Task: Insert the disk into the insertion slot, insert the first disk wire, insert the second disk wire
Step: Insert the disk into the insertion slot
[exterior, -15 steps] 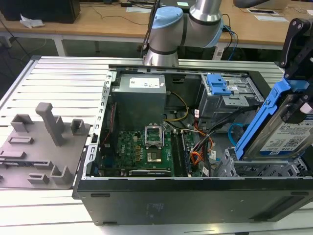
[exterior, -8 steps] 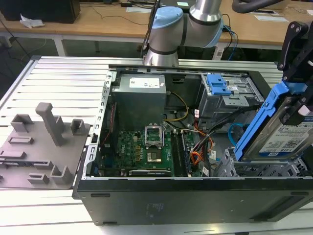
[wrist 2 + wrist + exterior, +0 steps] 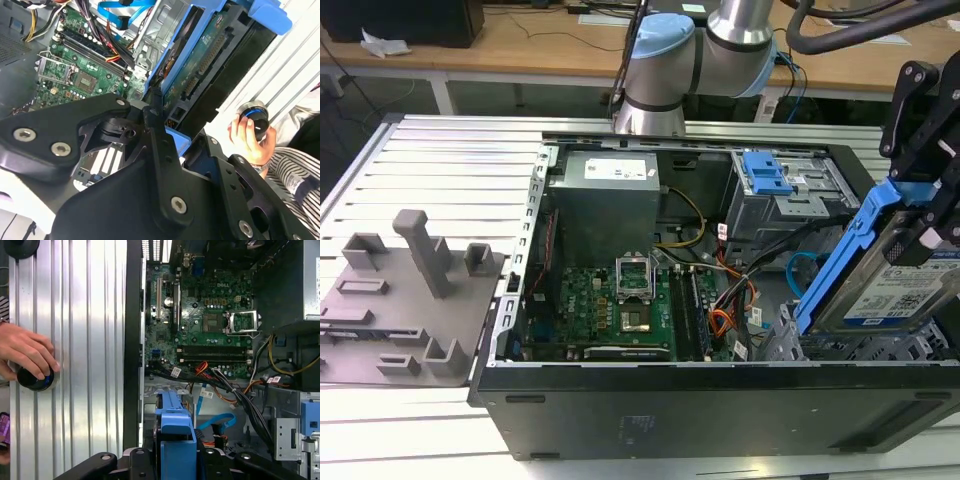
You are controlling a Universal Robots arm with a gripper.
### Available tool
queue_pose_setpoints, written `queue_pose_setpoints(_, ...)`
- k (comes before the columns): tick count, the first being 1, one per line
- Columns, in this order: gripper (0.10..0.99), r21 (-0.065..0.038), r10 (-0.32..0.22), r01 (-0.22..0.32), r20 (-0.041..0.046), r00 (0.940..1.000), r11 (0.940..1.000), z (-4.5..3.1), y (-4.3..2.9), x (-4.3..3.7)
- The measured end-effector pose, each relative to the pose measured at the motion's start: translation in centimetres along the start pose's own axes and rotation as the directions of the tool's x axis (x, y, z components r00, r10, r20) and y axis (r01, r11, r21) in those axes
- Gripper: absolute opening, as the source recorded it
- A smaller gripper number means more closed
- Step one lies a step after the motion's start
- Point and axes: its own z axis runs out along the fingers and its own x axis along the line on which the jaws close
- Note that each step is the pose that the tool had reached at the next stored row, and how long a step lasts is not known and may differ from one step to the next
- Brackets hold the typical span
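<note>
The pincer [image 3: 926, 215] is clamped on the blue-framed disk [image 3: 905, 285], holding it tilted just above the insertion slot [image 3: 875, 348], at the exterior view's right inside the open computer case [image 3: 720, 410]. The blue cable [image 3: 800, 268] loops near the disk's lower end.

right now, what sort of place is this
Probably a robotics lab bench: an open desktop computer case lies on a slotted aluminium table, a robot arm holds the disk in its gripper, with wooden desks behind.
</note>
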Motion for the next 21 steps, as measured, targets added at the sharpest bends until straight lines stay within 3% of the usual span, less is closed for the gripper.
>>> queue_pose_setpoints(3, 0.365, 0.000, 0.000, 0.000, -0.0001, 1.0000, 1.0000, 0.18, -0.22, -0.15)
queue_pose_setpoints(7, 0.365, 0.000, 0.000, 0.000, -0.0001, 1.0000, 1.0000, 0.56, -0.99, -1.10)
queue_pose_setpoints(21, 0.365, 0.000, 0.000, 0.000, 0.0001, 1.0000, 1.0000, 1.71, -1.23, -2.05)
